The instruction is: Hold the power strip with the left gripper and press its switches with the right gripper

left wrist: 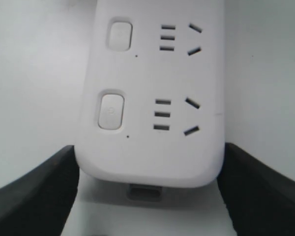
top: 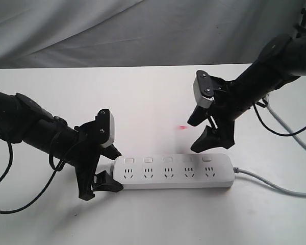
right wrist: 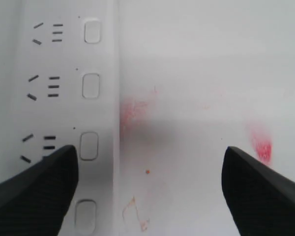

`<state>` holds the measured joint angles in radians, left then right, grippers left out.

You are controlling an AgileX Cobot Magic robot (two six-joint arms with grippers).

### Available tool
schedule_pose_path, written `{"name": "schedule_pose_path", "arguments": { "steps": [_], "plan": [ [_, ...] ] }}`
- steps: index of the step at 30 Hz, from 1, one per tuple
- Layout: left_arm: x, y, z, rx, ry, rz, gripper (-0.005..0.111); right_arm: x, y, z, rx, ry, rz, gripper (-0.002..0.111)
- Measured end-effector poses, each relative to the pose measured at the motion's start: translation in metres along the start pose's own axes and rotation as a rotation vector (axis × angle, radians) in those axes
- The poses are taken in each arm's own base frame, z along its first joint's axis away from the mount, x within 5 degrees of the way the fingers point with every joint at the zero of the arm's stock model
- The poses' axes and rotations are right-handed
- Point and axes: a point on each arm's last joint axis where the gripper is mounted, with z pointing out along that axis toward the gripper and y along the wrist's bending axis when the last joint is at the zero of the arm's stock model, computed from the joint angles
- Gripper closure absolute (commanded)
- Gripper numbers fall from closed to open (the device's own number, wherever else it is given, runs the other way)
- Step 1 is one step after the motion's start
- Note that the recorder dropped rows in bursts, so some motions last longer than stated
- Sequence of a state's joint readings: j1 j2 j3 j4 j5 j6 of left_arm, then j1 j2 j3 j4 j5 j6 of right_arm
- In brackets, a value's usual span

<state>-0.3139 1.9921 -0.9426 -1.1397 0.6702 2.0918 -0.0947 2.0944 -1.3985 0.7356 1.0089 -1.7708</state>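
Note:
The long white power strip (top: pixel 173 172) lies flat on the white table, its grey cord (top: pixel 275 186) leaving the right end. A row of switches (top: pixel 168 159) runs along its far side. My left gripper (top: pixel 108 168) straddles the strip's left end. In the left wrist view its black fingers (left wrist: pixel 49 191) press against both sides of the power strip (left wrist: pixel 147 147), just past the end switch (left wrist: pixel 110 111). My right gripper (top: pixel 197 135) hangs open above the table, just behind the strip. In the right wrist view one finger (right wrist: pixel 39 191) overlaps the strip beside a switch (right wrist: pixel 89 145), and nothing is between the jaws.
A red stain (top: pixel 182 127) marks the table behind the strip, also seen as red smudges (right wrist: pixel 260 145) in the right wrist view. Loose cables (top: pixel 290 127) trail from the right arm. Grey cloth (top: pixel 143 30) hangs behind the table.

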Motion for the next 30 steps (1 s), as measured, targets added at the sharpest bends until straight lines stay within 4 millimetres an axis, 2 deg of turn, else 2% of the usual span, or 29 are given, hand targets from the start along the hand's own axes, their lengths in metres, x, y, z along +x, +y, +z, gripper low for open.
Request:
{"name": "schedule_pose_path", "arguments": {
  "steps": [4, 8, 20, 25, 30],
  "plan": [
    [0.000, 0.000, 0.000, 0.000, 0.000, 0.000, 0.107, 0.011, -0.001, -0.006, -0.002, 0.000, 0.019, 0.034],
    [0.000, 0.000, 0.000, 0.000, 0.000, 0.000, 0.107, 0.019, 0.001, -0.003, 0.001, -0.006, 0.010, 0.034],
    [0.000, 0.000, 0.000, 0.000, 0.000, 0.000, 0.107, 0.019, 0.000, -0.002, 0.021, -0.017, 0.005, 0.034],
    [0.000, 0.000, 0.000, 0.000, 0.000, 0.000, 0.107, 0.029, -0.002, 0.009, 0.007, 0.004, 0.016, 0.034],
    [0.000, 0.000, 0.000, 0.000, 0.000, 0.000, 0.107, 0.029, -0.002, 0.011, 0.008, -0.003, 0.024, 0.034]
  ]
}}
